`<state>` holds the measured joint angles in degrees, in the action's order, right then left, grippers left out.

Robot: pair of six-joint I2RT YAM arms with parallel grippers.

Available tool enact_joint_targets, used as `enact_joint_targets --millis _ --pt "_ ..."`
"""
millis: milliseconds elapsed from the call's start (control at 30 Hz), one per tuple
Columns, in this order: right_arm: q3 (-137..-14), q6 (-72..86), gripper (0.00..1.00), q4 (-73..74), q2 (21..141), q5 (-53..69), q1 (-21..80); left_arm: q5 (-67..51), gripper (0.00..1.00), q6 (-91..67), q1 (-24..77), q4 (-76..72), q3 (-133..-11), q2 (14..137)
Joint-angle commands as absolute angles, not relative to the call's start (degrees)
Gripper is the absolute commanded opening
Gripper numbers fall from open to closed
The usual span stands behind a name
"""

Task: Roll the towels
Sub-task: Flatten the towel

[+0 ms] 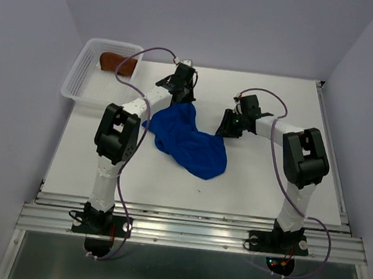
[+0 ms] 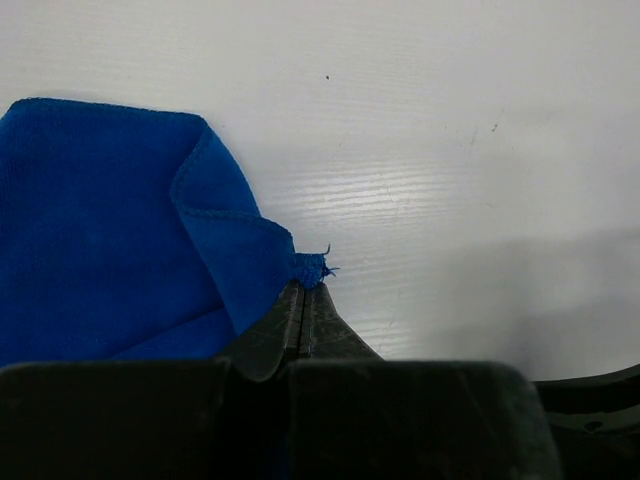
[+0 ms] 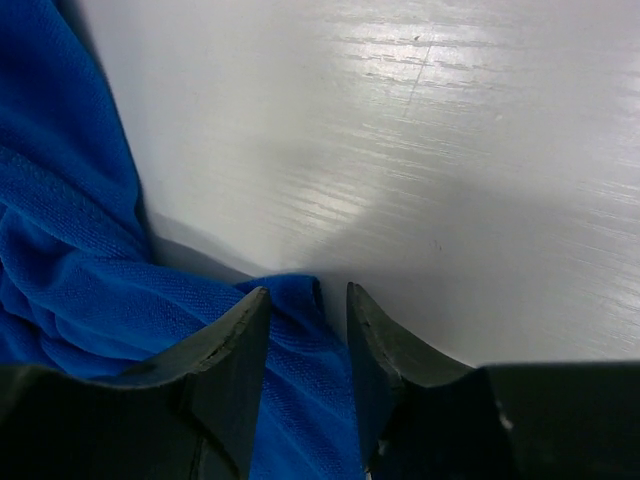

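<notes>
Blue towel [image 1: 189, 143] lies crumpled mid-surface [image 1: 269, 182], soft terry in loose folds. Left pincer [image 2: 305, 287] is clamped on its far-left corner, the frayed tip poking out, likely to stretch the cloth flat. Right pincer [image 3: 307, 292] is narrowly parted, straddling a fold at the right edge. Rust-brown towel [image 1: 118, 61] sits in the white mesh basket [image 1: 78, 85], far left.

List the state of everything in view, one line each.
blue towel: unrolled, crumpled on the table.
rust-brown towel: compact bundle inside the white basket.
white basket: upright, at the table's far left corner.
left hand: shut on a corner of the blue towel.
right hand: jaws apart, straddling a fold of the blue towel.
</notes>
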<state>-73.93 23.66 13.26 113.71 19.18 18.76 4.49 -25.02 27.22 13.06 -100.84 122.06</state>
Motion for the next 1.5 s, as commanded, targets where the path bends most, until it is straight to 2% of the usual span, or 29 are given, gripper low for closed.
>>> enact_joint_targets --millis 0,133,233,267,367,433,633,900,1300,1467 --pt "-74.00 22.24 0.41 15.11 114.87 20.13 18.63 4.57 0.00 -25.31 26.46 12.30 -102.04 119.79" --pt "-74.18 21.89 0.26 15.12 115.57 20.30 18.63 4.31 0.00 -25.40 26.19 12.04 -102.13 119.71" --pt "-75.49 21.10 0.10 15.21 116.28 21.26 18.63 4.04 0.00 -25.31 26.10 11.87 -102.04 119.53" --pt "-75.67 20.92 0.01 15.03 116.02 21.62 18.63 3.96 0.00 -25.40 26.02 11.78 -102.04 119.44" --pt "-75.41 19.60 0.01 13.81 113.65 21.63 18.63 3.96 0.00 -25.66 25.23 12.21 -102.57 118.83" --pt "-74.80 17.67 0.01 12.40 109.00 17.51 18.63 3.69 0.00 -25.93 24.79 12.13 -103.01 117.43" --pt "-75.06 14.15 0.01 11.43 94.59 -4.55 17.06 8.69 0.00 -28.38 21.80 13.88 -104.06 110.14" --pt "-75.67 11.25 0.01 11.16 82.36 -10.45 5.82 13.88 0.00 -32.52 14.33 16.61 -103.10 98.54" --pt "-77.61 5.80 0.01 10.99 70.94 -20.56 -1.14 18.99 0.00 -35.33 9.32 14.77 -94.23 82.72" --pt "-75.94 3.87 0.01 11.16 64.96 -22.93 -1.14 19.07 0.00 -36.55 9.23 14.41 -87.99 74.72"
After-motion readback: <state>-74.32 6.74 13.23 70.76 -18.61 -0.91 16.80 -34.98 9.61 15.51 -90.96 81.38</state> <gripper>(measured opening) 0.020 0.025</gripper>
